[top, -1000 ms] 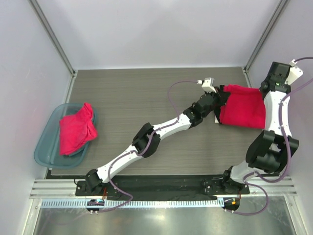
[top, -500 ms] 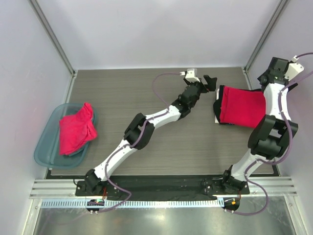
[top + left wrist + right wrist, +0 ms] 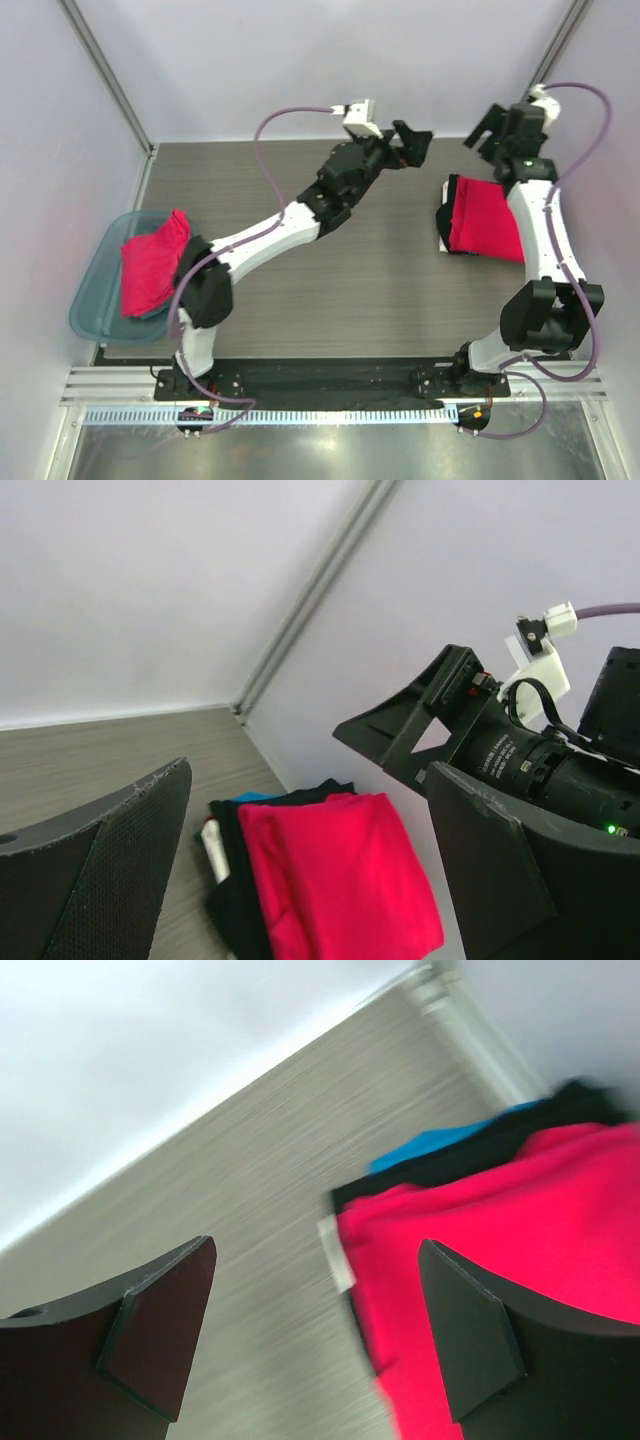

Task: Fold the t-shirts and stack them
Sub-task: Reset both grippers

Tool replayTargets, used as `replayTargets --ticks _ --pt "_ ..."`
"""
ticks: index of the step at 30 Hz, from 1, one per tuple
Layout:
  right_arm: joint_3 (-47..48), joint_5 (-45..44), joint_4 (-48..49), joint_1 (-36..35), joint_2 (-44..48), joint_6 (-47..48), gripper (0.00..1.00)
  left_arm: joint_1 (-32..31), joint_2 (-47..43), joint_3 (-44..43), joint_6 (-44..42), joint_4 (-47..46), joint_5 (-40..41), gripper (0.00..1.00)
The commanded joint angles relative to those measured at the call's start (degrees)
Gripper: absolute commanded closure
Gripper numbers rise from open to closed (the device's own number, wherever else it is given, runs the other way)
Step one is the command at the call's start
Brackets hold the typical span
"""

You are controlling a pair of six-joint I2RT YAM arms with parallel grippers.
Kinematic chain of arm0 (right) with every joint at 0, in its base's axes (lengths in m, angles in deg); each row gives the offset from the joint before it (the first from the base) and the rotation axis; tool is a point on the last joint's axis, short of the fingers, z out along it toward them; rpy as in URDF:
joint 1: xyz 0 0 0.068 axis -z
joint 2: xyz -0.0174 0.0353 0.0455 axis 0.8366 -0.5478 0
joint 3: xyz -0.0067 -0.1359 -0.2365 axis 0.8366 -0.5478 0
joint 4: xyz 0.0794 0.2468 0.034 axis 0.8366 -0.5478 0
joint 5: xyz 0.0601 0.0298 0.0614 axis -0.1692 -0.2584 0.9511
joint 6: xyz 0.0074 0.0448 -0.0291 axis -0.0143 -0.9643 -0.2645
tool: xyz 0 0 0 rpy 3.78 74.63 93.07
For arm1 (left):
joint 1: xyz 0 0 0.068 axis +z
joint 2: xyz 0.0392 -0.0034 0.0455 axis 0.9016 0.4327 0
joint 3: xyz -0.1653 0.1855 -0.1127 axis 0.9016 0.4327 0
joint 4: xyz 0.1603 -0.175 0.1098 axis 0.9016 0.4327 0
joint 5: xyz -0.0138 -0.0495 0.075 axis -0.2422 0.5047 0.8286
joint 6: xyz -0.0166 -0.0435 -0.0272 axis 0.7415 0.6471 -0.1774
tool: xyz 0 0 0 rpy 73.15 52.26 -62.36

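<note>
Both arms hang raised over the far side of the wood-grain surface (image 3: 380, 290), the left hand (image 3: 411, 140) and right hand (image 3: 487, 130) each with jaws spread wide and holding nothing. Below and between them a folded red t-shirt (image 3: 490, 220) lies on top of the stack at the right edge of the surface, with a black garment (image 3: 232, 880) and a sliver of blue one (image 3: 430, 1145) showing beneath it. A second red t-shirt (image 3: 155, 265) sits crumpled in the teal bin (image 3: 92, 305) at the far left, apparently not yet folded.

The main risk appears to be crowding. The left arm reaches well across toward the right side, so the two hands are near each other, and a careless swing by either could knock them together or snag a trailing cable. A low pass over the stack could also catch the top shirt's fold and drag it open or push the pile askew.
</note>
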Motion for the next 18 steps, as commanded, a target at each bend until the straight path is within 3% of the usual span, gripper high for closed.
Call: replayTargets --ticks 1,2,4,6,9,12,15,18 --pt "-1.1 -1.7 1.4 -6.3 3.4 2.7 0.12 2.7 -7.8 9.6 -0.3 6.7 0.3 0.00" --pt "-4.3 -2.1 2.4 -8.7 5.5 2.9 0.12 2.7 -13.0 19.2 -1.1 2.0 2.4 0.00" --pt "-7.4 -1.8 4.5 -11.0 7.6 2.3 0.12 4.1 -17.5 27.3 0.1 -0.5 5.3 0.01" --pt "-12.5 -3.1 5.8 -15.9 10.1 1.1 0.12 5.8 -23.7 35.6 4.6 1.0 5.1 0.00" --pt "-23.3 -6.5 15.5 -26.1 14.2 -0.3 0.12 6.7 -30.9 45.0 4.3 2.4 4.5 0.00" --pt "-34.6 -13.1 23.0 -32.8 17.4 0.0 0.11 6.7 -35.1 52.3 7.1 2.1 6.5 0.00" --pt "-39.5 -17.7 24.6 -33.0 17.5 -2.1 0.11 6.7 -39.1 58.2 8.2 5.7 8.8 0.00" --pt "-44.2 -16.2 28.9 -33.0 17.2 -3.4 0.11 6.7 -41.9 60.3 10.7 13.2 10.6 0.00"
